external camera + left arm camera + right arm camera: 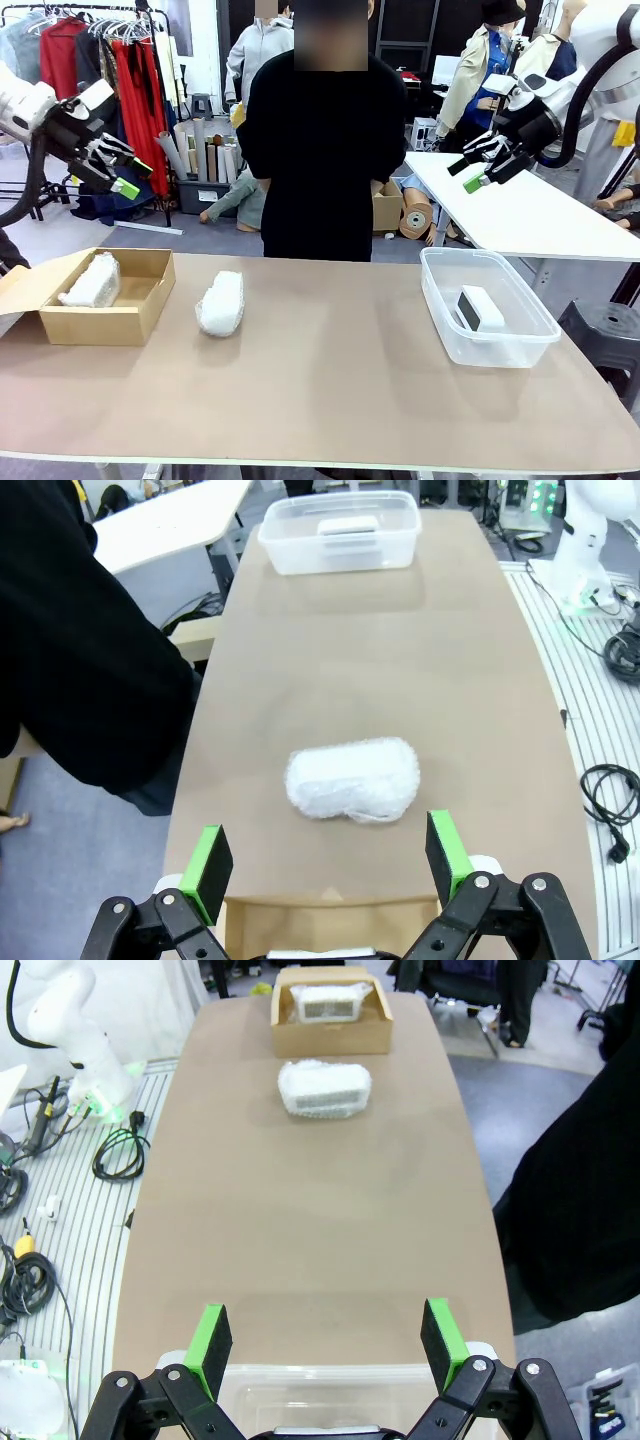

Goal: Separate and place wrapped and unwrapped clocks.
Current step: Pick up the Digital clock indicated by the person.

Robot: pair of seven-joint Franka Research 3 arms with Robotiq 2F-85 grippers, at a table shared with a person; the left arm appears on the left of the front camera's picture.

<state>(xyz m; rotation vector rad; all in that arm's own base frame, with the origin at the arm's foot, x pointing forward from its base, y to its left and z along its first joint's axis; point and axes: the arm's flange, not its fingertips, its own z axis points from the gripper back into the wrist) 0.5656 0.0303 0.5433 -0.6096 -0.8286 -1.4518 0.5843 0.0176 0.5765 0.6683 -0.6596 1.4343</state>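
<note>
Front view, left gripper [134, 176] and right gripper [466, 175] spread, bundle [92, 281] in left box [100, 325], second bundle [221, 302] beside it, clock [480, 308] in right tub [500, 350].

I see tan worktable [330, 390] up front, white table [530, 215] behind at right, clothes rack [120, 70] with red garments far left, rolls in bin [205, 160], grey floor [70, 235], cables [118, 1150] beside table.

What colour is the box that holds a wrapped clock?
Brown: the cardboard box shows best in the front view.
</note>
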